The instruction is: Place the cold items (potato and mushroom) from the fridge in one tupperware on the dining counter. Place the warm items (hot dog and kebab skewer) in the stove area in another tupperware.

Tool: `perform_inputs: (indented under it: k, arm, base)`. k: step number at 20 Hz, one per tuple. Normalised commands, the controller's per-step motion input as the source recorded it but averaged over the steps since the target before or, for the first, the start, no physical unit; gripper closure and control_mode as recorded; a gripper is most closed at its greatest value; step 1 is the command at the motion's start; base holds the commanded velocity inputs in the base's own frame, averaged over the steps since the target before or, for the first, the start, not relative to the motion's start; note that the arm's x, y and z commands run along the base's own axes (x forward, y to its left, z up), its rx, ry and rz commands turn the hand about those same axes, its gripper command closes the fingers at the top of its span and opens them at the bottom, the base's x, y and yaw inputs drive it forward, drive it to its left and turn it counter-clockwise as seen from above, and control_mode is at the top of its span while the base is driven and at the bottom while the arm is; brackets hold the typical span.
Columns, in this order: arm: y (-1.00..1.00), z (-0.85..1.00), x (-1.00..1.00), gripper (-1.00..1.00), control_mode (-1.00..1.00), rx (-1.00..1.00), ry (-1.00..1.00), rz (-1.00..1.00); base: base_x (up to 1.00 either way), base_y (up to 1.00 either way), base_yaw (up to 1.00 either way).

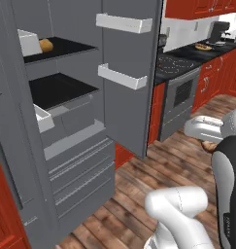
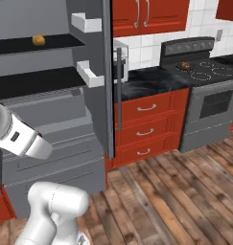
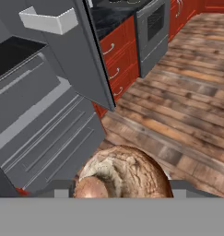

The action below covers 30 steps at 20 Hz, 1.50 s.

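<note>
Above the wood floor beside the open fridge [image 1: 66, 121], hand [image 3: 120, 193] part-closed, gripping the mushroom [image 3: 125, 173].

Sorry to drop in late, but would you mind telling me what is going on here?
The robot arm is holding a mushroom in its tool, out over the wooden floor in front of the open fridge. A potato sits on the fridge's upper shelf, yet to be fetched. To the right stands the stove, with a small item on its cooktop too small to identify.
</note>
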Motion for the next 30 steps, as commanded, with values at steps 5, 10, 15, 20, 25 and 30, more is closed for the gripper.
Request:
perform_inputs:
  k: [5, 10, 15, 20, 25, 30]
  arm:
    - [0.0, 0.0, 0.0, 1.0, 1.0, 0.0, 0.0, 0.0]
    - [0.0, 0.0, 0.0, 1.0, 1.0, 0.0, 0.0, 0.0]
    - [0.0, 0.0, 0.0, 1.0, 1.0, 0.0, 0.0, 0.0]
    - [0.0, 0.0, 0.0, 1.0, 1.0, 0.0, 0.0, 0.0]
    - [0.0, 0.0, 0.0, 1.0, 1.0, 0.0, 0.0, 0.0]
    - [0.0, 0.0, 0.0, 1.0, 1.0, 0.0, 0.0, 0.0]
  base:
    - [-0.54, 0.0, -0.71]
    - [-0.55, 0.0, -0.72]
    - [-0.55, -0.06, -0.7]
    - [-0.48, -0.16, -0.66]
    - [-0.48, -0.47, -0.48]
    - [0.12, -0.86, -0.24]
